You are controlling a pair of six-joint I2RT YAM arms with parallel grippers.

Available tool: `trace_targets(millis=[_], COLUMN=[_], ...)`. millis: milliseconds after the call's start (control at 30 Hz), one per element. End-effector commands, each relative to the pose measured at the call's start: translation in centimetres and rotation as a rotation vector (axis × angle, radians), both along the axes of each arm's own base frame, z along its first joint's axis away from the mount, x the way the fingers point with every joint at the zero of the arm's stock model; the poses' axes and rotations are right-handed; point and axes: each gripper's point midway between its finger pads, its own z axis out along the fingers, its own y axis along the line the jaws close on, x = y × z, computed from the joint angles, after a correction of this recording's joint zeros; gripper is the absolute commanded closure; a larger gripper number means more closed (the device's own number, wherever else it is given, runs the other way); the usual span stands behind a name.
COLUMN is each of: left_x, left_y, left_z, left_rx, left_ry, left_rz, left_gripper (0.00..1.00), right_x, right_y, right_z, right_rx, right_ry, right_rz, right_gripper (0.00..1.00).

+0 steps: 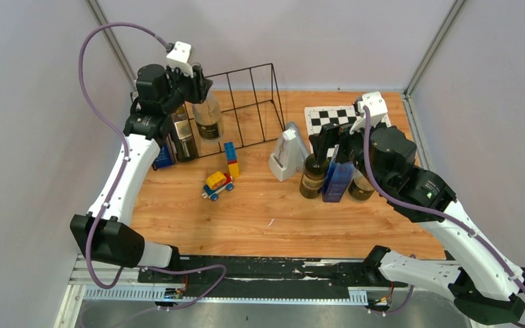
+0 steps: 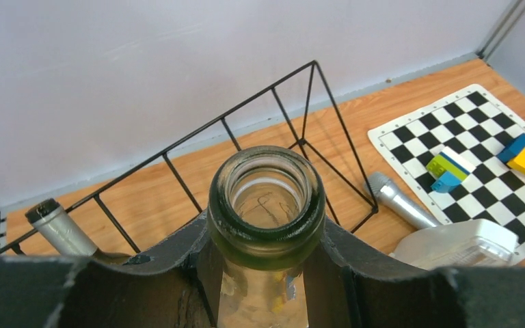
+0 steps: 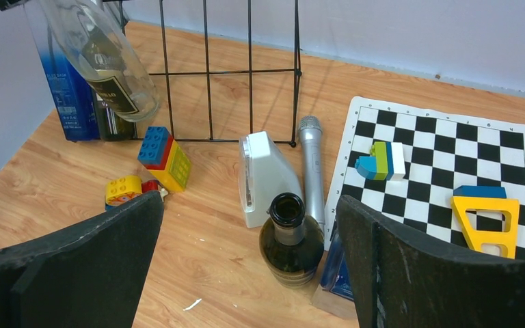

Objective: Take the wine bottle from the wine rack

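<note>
You get bright, even light from above in all three views. Shadows on the table (image 1: 266,205) are short and soft. The bottle (image 2: 266,232) rim glints faintly; the left fingers (image 2: 143,287) near the lens look dark and slightly soft.

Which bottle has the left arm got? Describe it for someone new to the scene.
Find the black wire rack at the table's back left. At its left end the left gripper clamps a bottle by the neck. It's the only clear-glass one; the other bottles look dark.
</note>
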Motion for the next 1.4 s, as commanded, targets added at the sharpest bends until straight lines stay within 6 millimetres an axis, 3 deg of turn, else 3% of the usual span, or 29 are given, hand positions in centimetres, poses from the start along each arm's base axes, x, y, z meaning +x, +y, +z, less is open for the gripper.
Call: trace_targets(millis=[0,233,467,767,1133,1367], left_x=[-4.8,-7.6,-10.6,-14.2,-17.5,-19.2], left_y=[-1.0,-4.0,-8.0,-13.2,-17.7,-20.7], left_z=[13.6,15.5,14.5,10.7,5.6,3.7], left_rx=[-0.046,-0.075,-0.095,-0.118,-0.143,-0.163], left_ry=[-0.342,-0.344,-0.306,-0.229,-0.166,-0.166], left_rz=[-0.068,-0.174,-0.313,-0.468,-0.593,-0.666], left_gripper=[1.00,1.00,1.00,1.00,1.00,1.00], right_x=[-0.1,0.0,0.1,0.3,0.4,0.1], right_y=[-0.5,-0.6,-1.3,-3.1,-3.5,-4.3], right_z=[1.5,1.9,2.9,5.1,5.3,5.5], right_rx=[0.048,0.062,0.074,0.082,0.082,0.105], right_ry=[-0.028,-0.036,-0.064,-0.116,-0.119,-0.120], right_rz=[-0.028,-0.042,-0.071,-0.146,-0.164,-0.193], right_gripper=[0.01,0.01,0.01,0.01,0.01,0.01])
